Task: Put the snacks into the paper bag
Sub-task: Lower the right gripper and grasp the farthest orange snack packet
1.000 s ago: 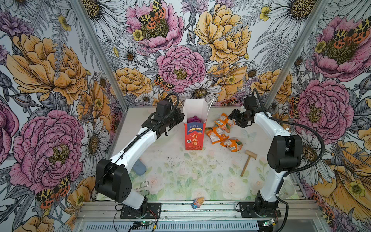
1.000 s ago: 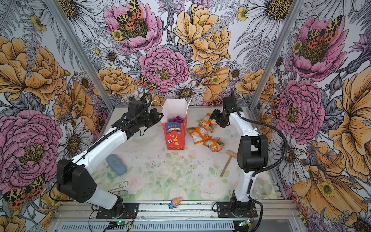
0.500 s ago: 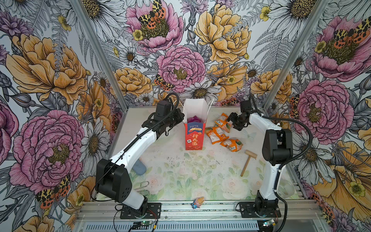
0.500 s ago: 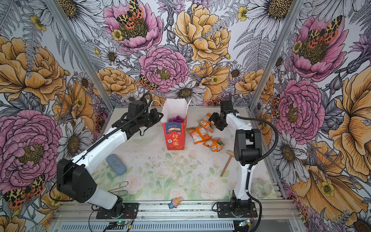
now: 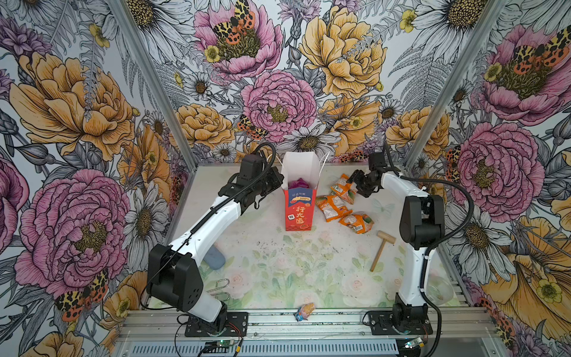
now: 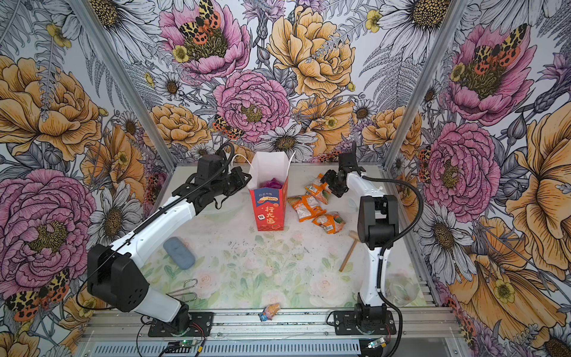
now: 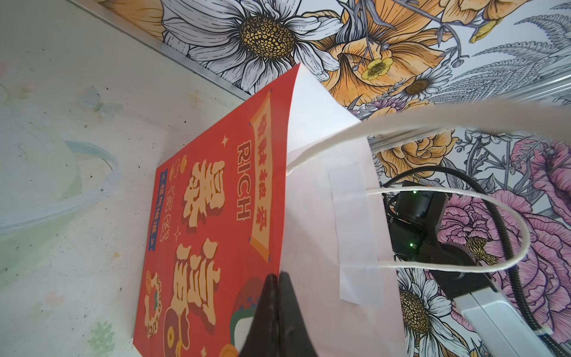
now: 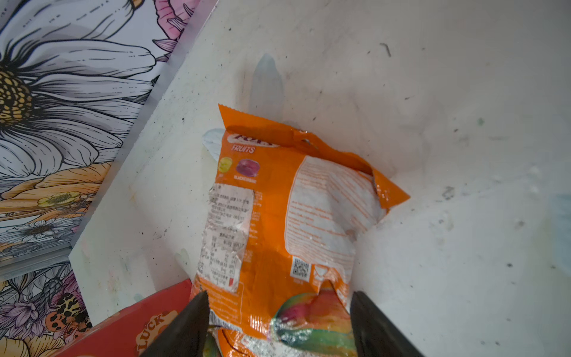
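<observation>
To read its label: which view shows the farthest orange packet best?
Right wrist: the packet lies close up, framed by the open right gripper. In both top views it is small; left wrist misses it.

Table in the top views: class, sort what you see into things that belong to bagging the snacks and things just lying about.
Belongs to the job: red paper bag; purple packet inside it; far orange packet; middle orange packet; near orange packet.
Just lying about: wooden mallet; wrapped candy; blue-grey pad; wire clip; clear cup.
</observation>
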Robot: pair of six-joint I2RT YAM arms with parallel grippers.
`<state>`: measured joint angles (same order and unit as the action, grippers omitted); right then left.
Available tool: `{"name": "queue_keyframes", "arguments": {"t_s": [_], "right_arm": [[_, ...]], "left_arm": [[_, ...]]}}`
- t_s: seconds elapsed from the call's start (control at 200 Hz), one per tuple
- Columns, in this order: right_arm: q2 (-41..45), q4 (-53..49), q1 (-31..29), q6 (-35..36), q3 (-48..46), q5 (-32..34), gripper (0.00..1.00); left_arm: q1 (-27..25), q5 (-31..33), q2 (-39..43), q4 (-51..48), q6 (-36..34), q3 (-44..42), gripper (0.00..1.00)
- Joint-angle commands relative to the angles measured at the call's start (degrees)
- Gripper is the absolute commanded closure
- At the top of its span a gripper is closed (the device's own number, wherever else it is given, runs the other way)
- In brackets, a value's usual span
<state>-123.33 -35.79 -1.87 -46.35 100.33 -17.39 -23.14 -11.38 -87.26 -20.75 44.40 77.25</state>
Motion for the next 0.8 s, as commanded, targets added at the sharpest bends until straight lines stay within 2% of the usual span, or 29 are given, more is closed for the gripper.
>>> {"name": "queue_keyframes", "arguments": {"t_s": [0.0,0.42,0.64,0.796], "right_arm": [[-1.6,1.3,0.1,-1.1,1.4,-0.1,0.26],[-4.5,1.3,0.0,-1.1,1.9,0.4,0.26],[-5.9,1.6,0.0,-1.1,2.0,-0.2,0.20],[-6.3,1.9,0.0,-1.1,1.9,-0.7,0.20]], "left_arm": [[-0.1,-0.1,0.2,2.9,-1.4,1.3,1.00],[-0.1,-0.6,0.5,4.0,-0.9,0.3,1.00],[-0.1,-0.3,0.6,4.0,-0.2,0.1,1.00],[0.0,-0.6,0.3,4.1,0.3,0.1,1.00]]}}
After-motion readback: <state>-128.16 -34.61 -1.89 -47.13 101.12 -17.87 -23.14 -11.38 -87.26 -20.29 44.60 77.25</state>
